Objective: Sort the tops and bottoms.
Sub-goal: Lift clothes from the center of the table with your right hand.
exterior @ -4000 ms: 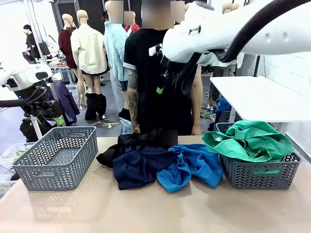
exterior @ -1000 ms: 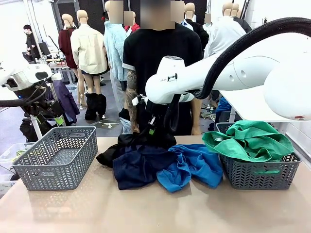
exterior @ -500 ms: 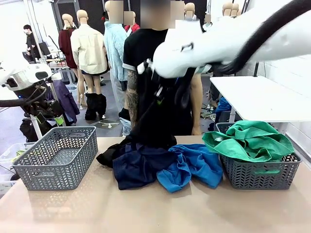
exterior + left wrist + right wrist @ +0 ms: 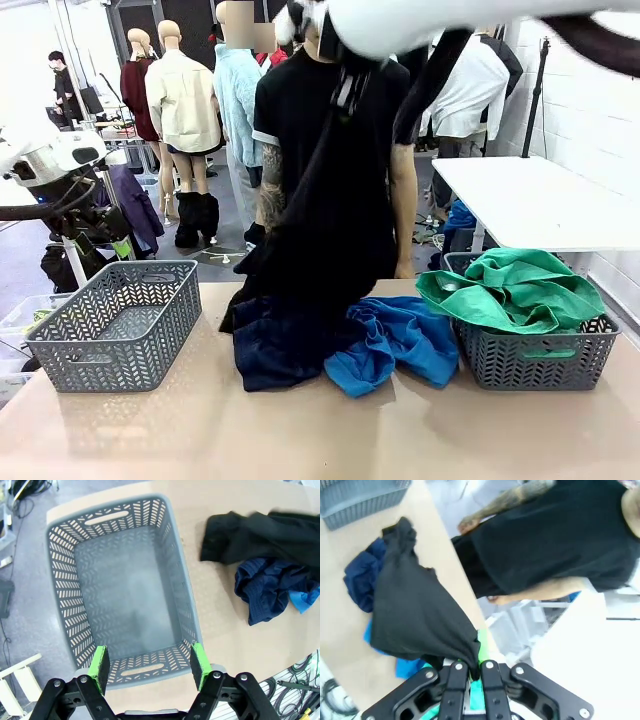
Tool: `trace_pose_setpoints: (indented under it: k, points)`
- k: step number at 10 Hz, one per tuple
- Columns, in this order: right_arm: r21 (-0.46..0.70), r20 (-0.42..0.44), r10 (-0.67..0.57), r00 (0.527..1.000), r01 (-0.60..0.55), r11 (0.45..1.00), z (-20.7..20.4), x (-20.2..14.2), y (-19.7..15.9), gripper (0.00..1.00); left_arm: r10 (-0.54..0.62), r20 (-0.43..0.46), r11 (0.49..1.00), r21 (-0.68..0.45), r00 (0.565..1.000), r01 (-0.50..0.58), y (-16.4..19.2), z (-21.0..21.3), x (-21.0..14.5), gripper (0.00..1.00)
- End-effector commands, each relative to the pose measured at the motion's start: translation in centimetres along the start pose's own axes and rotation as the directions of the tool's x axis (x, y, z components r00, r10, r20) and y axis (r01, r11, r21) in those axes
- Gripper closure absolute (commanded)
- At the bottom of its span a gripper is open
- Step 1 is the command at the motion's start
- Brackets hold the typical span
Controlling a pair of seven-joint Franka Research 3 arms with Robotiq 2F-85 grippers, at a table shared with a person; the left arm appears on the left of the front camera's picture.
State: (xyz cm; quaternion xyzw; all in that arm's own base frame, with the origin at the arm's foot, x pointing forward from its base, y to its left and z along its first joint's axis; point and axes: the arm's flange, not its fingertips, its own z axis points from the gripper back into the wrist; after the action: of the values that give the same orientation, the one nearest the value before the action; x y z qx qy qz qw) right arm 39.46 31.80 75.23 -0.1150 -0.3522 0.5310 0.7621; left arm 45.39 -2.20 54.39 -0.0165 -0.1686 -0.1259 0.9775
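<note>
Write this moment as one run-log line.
right tool: shut on black garment, held high | left tool: open above grey basket | navy garment, blue garment: on table | green garment: in other basket

White right arm (image 4: 400,15) carries a black cable (image 4: 600,45); black left claw (image 4: 148,661) has green pads (image 4: 98,666).

On the tan desk (image 4: 330,430), one grey plastic lattice basket (image 4: 115,320) sits at 9 o'clock and a second grey lattice basket (image 4: 535,360) at 3 o'clock. A person in a black T-shirt (image 4: 290,110) stands at 12 o'clock.
</note>
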Motion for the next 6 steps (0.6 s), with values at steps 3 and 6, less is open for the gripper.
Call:
trace_pose_setpoints:
  k: [3, 6]
  points:
    - [-0.119, 0.067, -0.174, 0.982, 0.181, 0.976, 13.0, 2.2, -4.8, 1.0, 0.002, -0.01, 1.0, -0.002, 1.0, -0.002, 0.2, 0.2, 0.1, 0.17]
    - [-0.182, 0.217, -0.163, 0.962, 0.204, 0.962, 19.9, 3.6, -4.6, 1.0, 0.002, -0.01, 1.0, -0.002, 1.0, -0.002, 0.2, 0.2, 0.1, 0.17]
